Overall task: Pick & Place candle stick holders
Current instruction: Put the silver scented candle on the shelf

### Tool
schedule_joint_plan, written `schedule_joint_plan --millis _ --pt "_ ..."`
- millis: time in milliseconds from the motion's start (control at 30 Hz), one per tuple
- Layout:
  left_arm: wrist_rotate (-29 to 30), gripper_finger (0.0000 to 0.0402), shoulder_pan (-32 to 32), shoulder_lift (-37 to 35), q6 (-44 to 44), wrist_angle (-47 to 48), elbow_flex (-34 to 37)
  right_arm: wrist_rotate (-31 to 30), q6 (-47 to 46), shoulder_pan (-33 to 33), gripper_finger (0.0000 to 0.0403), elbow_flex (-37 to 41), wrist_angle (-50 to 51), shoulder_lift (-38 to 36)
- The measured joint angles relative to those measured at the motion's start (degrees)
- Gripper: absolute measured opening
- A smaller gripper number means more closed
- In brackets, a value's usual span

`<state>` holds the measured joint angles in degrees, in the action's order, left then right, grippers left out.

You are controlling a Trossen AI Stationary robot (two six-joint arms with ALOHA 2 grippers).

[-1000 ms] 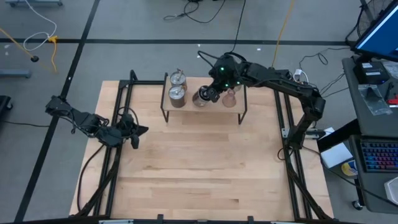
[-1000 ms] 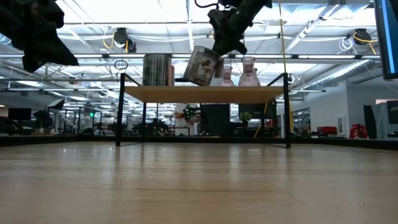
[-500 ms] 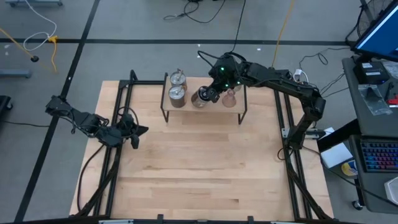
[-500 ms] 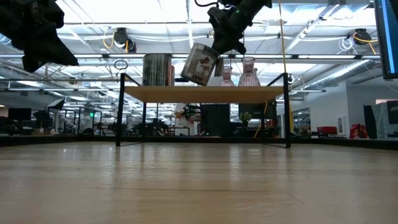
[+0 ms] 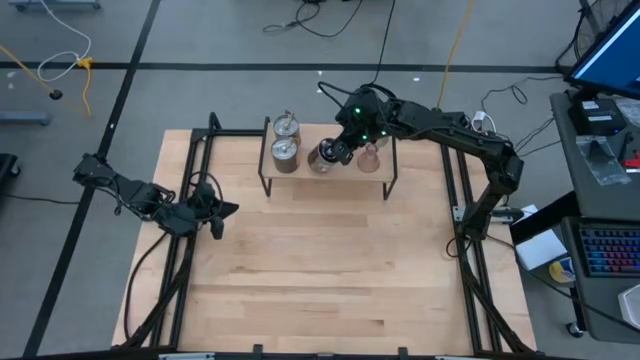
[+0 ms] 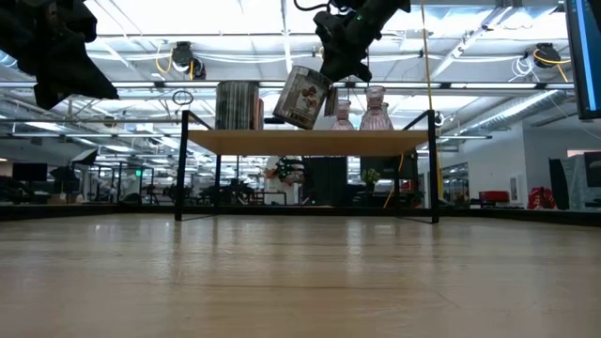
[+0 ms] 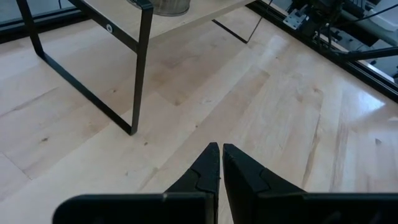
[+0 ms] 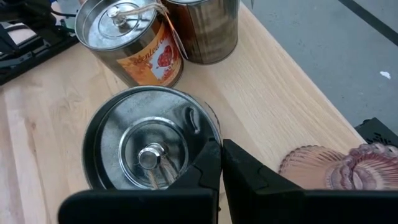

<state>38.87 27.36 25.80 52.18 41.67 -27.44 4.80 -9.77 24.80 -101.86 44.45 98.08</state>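
Pale wooden bench (image 5: 320,270), frame centre: right tool (image 6: 331,72) clenched on tilted round silver metal candle tin (image 6: 300,97) above small wooden shelf (image 6: 310,142). Advise lifting it level, clear of neighbouring tins. Left tool (image 7: 221,149) closed, idle at frame left.

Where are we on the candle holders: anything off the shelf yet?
None sits on the table yet. In hand: the right gripper holds one metal holder tilted above the shelf. Left: two metal holders and the pink glass ones on the shelf. The left gripper waits shut at table left.

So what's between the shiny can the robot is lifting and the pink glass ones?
Nothing: in the right wrist view, only bare wooden shelf separates the lifted can from the pink holders.
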Motion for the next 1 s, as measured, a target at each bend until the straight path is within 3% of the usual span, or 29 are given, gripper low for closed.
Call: schedule_joint_plan --millis 1000 --pt "-1.4 0.0021 0.0 0.0 -2.6 -2.6 0.0 -0.3 1.5 -0.2 0.0003 0.0 -3.4 2.5"
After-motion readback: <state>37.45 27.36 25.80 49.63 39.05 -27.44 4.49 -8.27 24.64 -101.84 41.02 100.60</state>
